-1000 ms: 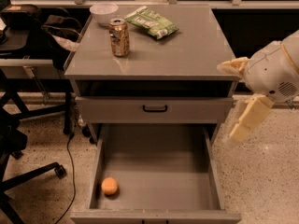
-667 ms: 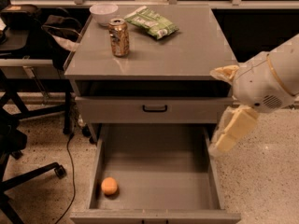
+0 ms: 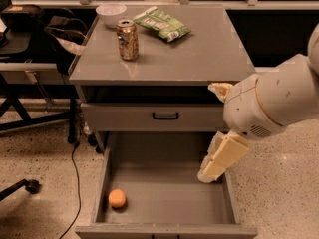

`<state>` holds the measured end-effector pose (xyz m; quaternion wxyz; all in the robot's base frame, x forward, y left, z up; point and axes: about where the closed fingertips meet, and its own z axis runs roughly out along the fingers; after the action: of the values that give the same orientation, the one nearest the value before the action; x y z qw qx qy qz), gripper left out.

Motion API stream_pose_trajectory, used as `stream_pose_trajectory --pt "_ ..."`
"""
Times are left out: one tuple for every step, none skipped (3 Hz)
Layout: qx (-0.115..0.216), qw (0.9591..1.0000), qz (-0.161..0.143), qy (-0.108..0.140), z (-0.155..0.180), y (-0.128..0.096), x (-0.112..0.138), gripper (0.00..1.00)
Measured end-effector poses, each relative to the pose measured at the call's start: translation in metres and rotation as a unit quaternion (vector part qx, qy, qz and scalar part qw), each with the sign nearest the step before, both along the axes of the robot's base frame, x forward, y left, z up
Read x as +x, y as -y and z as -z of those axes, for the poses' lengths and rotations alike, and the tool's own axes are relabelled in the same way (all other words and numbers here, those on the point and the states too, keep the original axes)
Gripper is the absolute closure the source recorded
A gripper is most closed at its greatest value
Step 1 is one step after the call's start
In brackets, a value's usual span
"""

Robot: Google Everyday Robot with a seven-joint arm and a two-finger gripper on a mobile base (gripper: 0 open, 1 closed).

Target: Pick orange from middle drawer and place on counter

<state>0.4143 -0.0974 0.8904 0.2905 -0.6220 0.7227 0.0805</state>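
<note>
One orange (image 3: 117,198) front-left in middle drawer (image 3: 169,195) | jaws wide, at right wall

A white bowl (image 3: 110,14) sits at the back left corner of the surface (image 3: 199,54), a drink can (image 3: 127,40) stands upright just in front, and a green snack bag (image 3: 161,24) lies near the back edge.

counter (image 3: 199,59), can (image 3: 127,39), bowl (image 3: 110,13), bag (image 3: 162,23), hand (image 3: 212,133) over middle drawer (image 3: 169,198)
</note>
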Motion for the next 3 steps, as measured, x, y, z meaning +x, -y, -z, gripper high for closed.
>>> stream_pose_trajectory --pt "0.019 0.9995 -0.020 0.017 0.015 -0.032 0.012 0.00" --pt "0.036 0.9985 -0.036 0.021 0.039 -0.061 0.026 0.00" --pt "0.042 0.9980 -0.046 0.005 0.063 -0.077 0.038 0.00"
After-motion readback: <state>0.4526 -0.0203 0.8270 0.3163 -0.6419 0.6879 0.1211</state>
